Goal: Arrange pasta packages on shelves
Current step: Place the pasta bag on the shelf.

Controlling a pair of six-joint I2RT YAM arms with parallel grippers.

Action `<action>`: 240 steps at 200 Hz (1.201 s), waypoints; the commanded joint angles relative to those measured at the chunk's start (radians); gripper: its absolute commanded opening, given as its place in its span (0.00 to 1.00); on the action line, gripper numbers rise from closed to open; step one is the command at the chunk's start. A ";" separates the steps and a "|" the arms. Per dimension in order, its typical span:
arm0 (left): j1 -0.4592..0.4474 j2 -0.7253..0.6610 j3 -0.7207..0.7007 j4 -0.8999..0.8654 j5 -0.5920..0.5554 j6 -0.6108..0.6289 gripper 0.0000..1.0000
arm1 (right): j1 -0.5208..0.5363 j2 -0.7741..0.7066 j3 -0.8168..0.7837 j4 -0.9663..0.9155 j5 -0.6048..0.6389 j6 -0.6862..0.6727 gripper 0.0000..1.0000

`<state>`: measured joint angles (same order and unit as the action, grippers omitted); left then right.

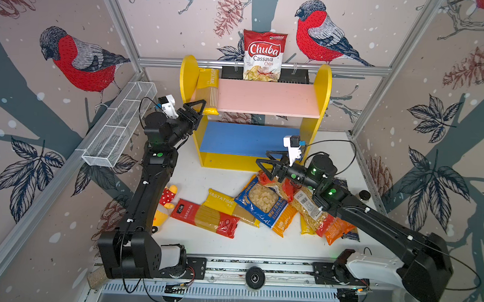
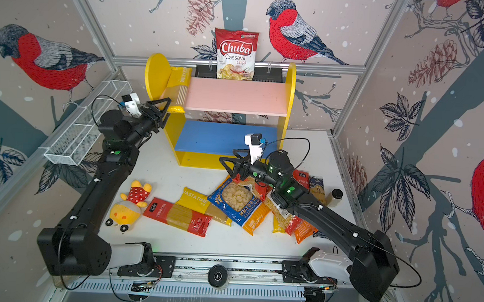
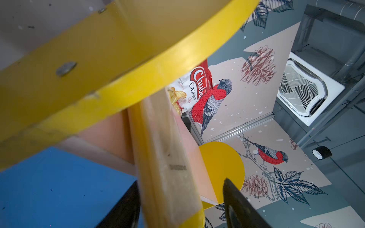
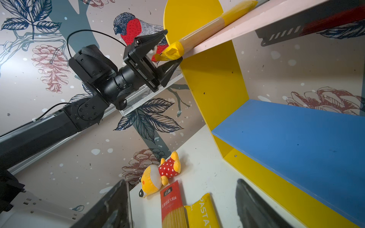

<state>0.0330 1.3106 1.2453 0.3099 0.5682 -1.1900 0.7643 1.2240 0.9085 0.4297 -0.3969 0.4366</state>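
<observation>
Right wrist view: left gripper [image 4: 167,52] fingers spread around the near tip of yellow spaghetti pack [image 4: 203,29], which overhangs pink upper board [image 4: 256,17] at far left | right gripper [image 1: 265,163] spread, empty, above table pile | risk: withdrawing fingers snag the tip, dragging the pack off.

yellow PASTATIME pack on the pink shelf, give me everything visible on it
The yellow PASTATIME pack is a long plastic bag with yellow ends and a clear middle showing pale spaghetti. It lies lengthwise on the pink upper board, close to the rack's yellow side panel, lettered end toward the back. Its front end overhangs the board's front edge. The left gripper is at that end with jaws open on either side of it; the right wrist view shows a gap at the upper jaw, and contact at the lower one is unclear.
</observation>
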 commanded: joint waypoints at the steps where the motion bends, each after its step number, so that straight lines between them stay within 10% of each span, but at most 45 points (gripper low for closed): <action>1: -0.001 -0.008 0.004 0.019 -0.054 0.037 0.62 | 0.006 -0.003 0.006 -0.007 0.024 -0.024 0.85; 108: 0.042 -0.013 -0.013 0.051 -0.088 -0.032 0.10 | 0.007 0.003 0.006 -0.011 0.033 -0.026 0.85; 240: 0.067 -0.051 -0.047 0.064 -0.096 -0.051 0.00 | 0.007 0.008 0.009 -0.005 0.029 -0.016 0.86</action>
<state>0.0948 1.2728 1.2007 0.2943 0.4980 -1.2526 0.7708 1.2297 0.9134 0.4076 -0.3706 0.4194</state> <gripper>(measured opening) 0.142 0.854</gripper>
